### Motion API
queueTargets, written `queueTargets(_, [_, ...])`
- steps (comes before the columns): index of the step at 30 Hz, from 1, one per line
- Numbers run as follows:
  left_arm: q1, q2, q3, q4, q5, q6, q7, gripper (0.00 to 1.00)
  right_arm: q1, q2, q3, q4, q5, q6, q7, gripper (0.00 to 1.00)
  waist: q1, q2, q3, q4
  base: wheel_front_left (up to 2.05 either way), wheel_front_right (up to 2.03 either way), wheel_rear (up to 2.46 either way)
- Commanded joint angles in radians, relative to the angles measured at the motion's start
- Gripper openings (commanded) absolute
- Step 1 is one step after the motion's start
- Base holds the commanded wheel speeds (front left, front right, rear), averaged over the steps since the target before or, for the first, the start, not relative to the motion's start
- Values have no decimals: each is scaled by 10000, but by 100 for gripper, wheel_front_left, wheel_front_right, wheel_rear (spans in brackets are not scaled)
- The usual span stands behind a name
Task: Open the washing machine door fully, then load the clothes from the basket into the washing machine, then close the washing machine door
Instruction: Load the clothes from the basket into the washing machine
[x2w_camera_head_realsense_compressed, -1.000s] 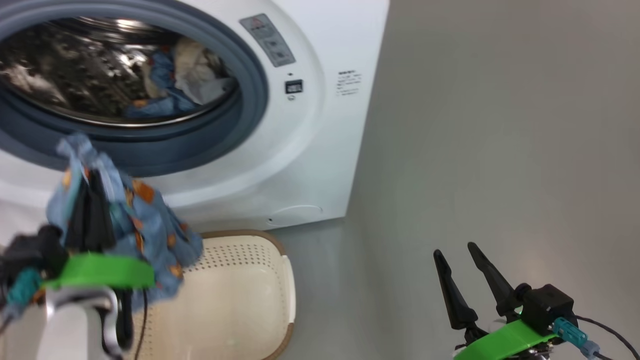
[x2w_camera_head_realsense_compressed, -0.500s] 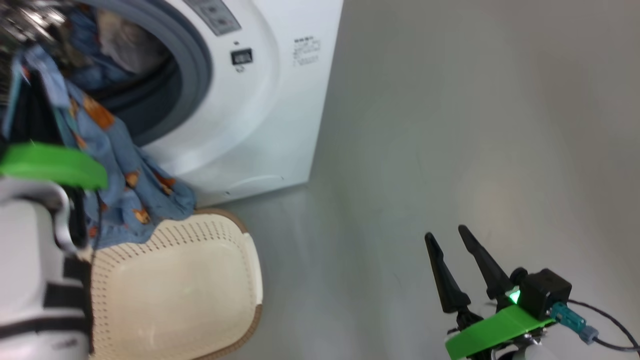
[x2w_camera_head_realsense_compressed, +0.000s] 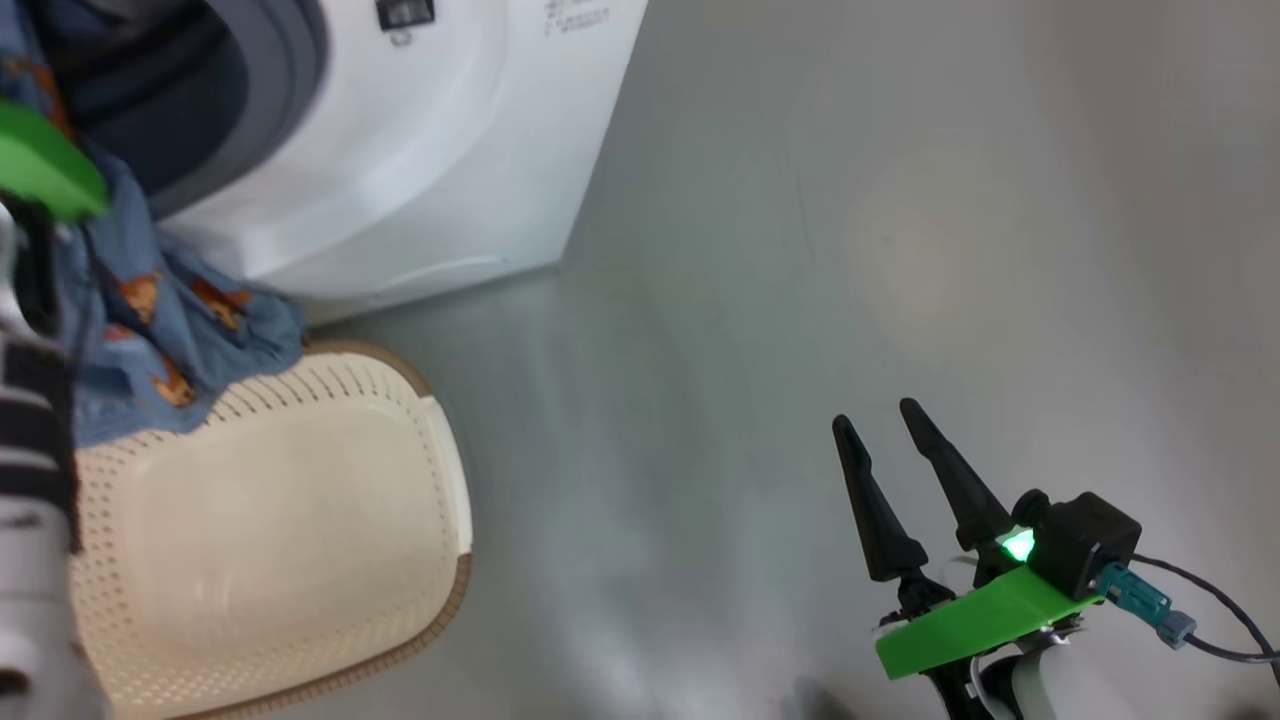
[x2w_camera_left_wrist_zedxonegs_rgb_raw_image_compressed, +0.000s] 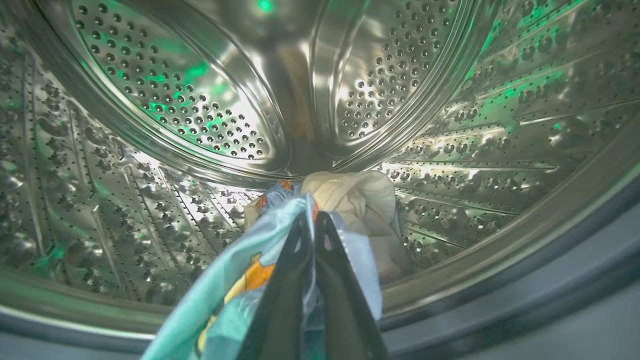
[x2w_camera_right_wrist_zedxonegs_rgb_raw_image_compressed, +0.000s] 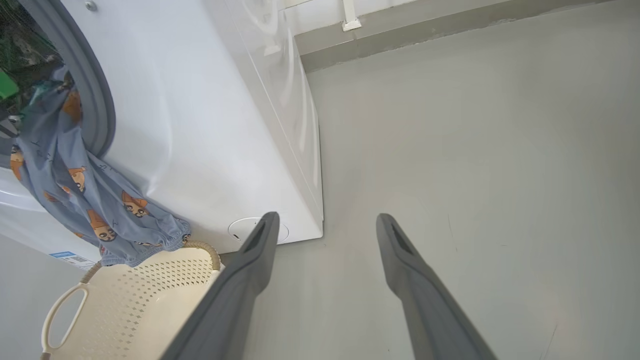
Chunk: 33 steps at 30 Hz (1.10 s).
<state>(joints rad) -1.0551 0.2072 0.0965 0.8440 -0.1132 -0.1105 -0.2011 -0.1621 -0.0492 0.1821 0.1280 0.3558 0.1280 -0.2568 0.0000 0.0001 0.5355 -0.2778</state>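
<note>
Head view: your right hand (x2w_camera_head_realsense_compressed: 872, 412) hangs over the bare floor (x2w_camera_head_realsense_compressed: 760, 250), well off to the right of the washing machine (x2w_camera_head_realsense_compressed: 420, 150), fingers apart and nothing between them. The basket (x2w_camera_head_realsense_compressed: 448, 470) sits just in front of the machine. It looks empty, though its left side is cut off.

Left wrist view: your left hand (x2w_camera_left_wrist_zedxonegs_rgb_raw_image_compressed: 311, 222) is pinched together on the clothes (x2w_camera_left_wrist_zedxonegs_rgb_raw_image_compressed: 260, 250), tips inside the steel drum (x2w_camera_left_wrist_zedxonegs_rgb_raw_image_compressed: 200, 100). A cream piece (x2w_camera_left_wrist_zedxonegs_rgb_raw_image_compressed: 360, 200) lies just beyond them.

Right wrist view: the blue fabric trails out over the gasket (x2w_camera_right_wrist_zedxonegs_rgb_raw_image_compressed: 95, 100), hem right at the basket's rim.
</note>
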Motion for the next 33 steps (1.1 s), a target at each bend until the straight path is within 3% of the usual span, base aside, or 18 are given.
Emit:
queueTargets(1, [-562, 572, -19, -5, 194, -18, 91, 0, -52, -11, 282, -204, 129, 27, -49, 100, 0, -1, 644, -142, 0, 0, 0])
queueTargets(12, [-2600, 802, -746, 1176, 658, 75, 853, 0, -336, -11, 624, -223, 403, 27, -49, 100, 0, -1, 1446, -22, 0, 0, 0])
queueTargets(25, [-3436, 907, -899, 1774, 549, 189, 115, 0, -459, -11, 710, -170, 475, 27, -49, 100, 0, -1, 1979, 62, 0, 0, 0])
queueTargets(33, [-3984, 1153, -1273, 948, 897, 458, -576, 0, -604, -11, 1005, -172, 589, 27, -49, 100, 0, -1, 2196, -154, 0, 0, 0])
